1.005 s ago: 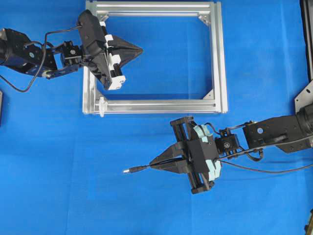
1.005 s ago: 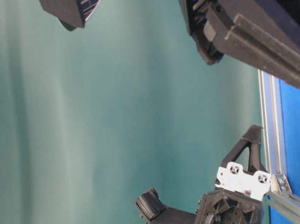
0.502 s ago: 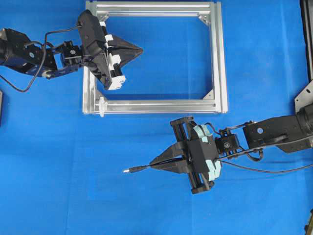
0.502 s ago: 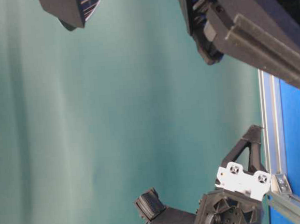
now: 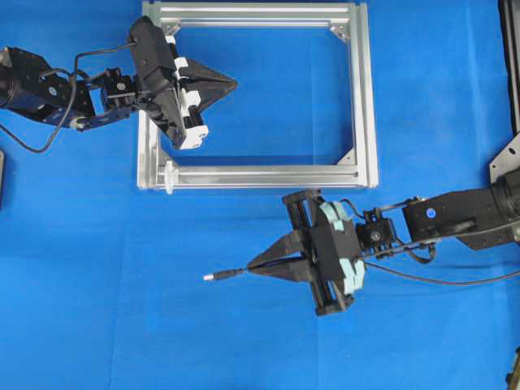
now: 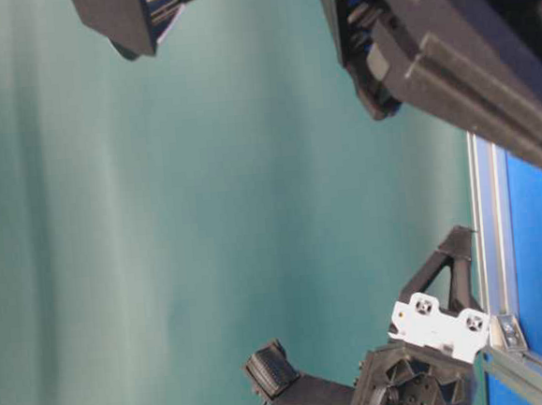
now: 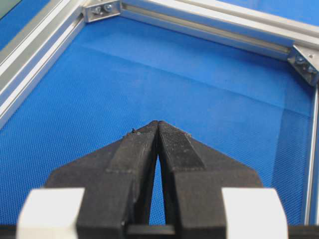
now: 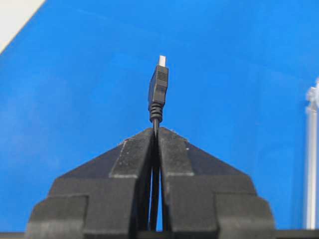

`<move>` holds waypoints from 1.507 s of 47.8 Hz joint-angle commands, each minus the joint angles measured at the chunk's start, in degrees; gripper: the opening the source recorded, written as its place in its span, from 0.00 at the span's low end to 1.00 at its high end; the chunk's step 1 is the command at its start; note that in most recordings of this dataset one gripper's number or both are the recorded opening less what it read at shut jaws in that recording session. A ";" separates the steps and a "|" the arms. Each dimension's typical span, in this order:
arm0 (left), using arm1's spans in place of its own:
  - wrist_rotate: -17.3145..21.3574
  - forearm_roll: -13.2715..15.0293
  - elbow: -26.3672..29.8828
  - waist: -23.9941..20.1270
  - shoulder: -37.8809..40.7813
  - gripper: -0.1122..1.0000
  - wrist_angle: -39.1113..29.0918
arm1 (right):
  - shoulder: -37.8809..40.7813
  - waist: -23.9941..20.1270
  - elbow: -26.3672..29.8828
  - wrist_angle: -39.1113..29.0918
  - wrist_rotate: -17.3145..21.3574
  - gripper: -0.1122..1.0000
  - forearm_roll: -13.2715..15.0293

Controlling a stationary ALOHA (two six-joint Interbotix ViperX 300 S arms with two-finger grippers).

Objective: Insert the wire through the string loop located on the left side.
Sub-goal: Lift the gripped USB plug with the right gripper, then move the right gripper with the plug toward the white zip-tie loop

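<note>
Starting on the left of the overhead view, the left pincer (image 5: 231,82) hangs over the inside of the aluminium frame (image 5: 364,97), near its left rail, tips aimed toward the middle. Its jaws are pressed together with nothing between them; the left wrist view shows just bare blue cloth under the tips (image 7: 158,125).

Down at the frame's bottom left corner there's a tiny white bit sticking up on the rail, which looks like the string loop (image 5: 170,176). It's too small to make out the actual loop shape.

Moving right, the wire (image 5: 230,274) sits below the frame over the blue counter (image 5: 97,309), well apart from the loop. Its silvery plug tip points left, out past the tips of the right pincer (image 5: 250,270). That pincer is pinching the wire right behind the plug, super clear in the right wrist view, where the plug (image 8: 158,88) pokes straight out from the closed jaws. The rest of the wire trails off to the right edge under the right arm (image 5: 463,219).
</note>
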State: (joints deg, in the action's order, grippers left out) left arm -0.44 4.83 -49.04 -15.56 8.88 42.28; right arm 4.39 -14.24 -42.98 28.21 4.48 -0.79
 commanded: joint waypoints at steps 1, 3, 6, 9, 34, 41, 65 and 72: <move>-0.09 -0.18 0.44 0.00 -1.85 0.10 0.26 | -1.67 0.97 0.35 0.26 -0.09 0.10 0.00; 0.00 -0.18 0.44 0.00 -1.85 0.10 0.26 | -1.67 1.49 0.35 0.26 -0.09 0.10 0.00; 0.00 -0.18 0.44 0.00 -1.85 0.10 0.26 | -1.67 2.37 0.26 0.26 -0.09 0.10 0.00; -0.09 -0.18 0.44 0.00 -1.85 0.10 0.26 | -1.67 3.43 0.09 0.26 -0.09 0.10 0.00; -0.09 -0.18 0.44 0.00 -1.85 0.10 0.26 | -1.67 14.94 -1.49 0.26 -0.09 0.10 0.00; -0.09 -0.18 0.35 0.00 -1.85 0.10 0.26 | -1.67 16.26 -1.49 0.26 -0.18 0.10 0.00; -0.09 -0.18 0.18 0.00 -1.93 0.10 0.26 | 2.11 16.26 1.05 0.26 -0.18 0.10 0.09; -0.09 -0.18 0.09 0.00 -1.93 0.10 0.26 | 4.75 16.26 3.69 0.18 -0.18 0.10 0.18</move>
State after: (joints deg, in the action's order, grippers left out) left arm -0.44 4.83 -49.31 -15.56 8.96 42.28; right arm 9.23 1.93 -41.66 28.21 4.31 -0.70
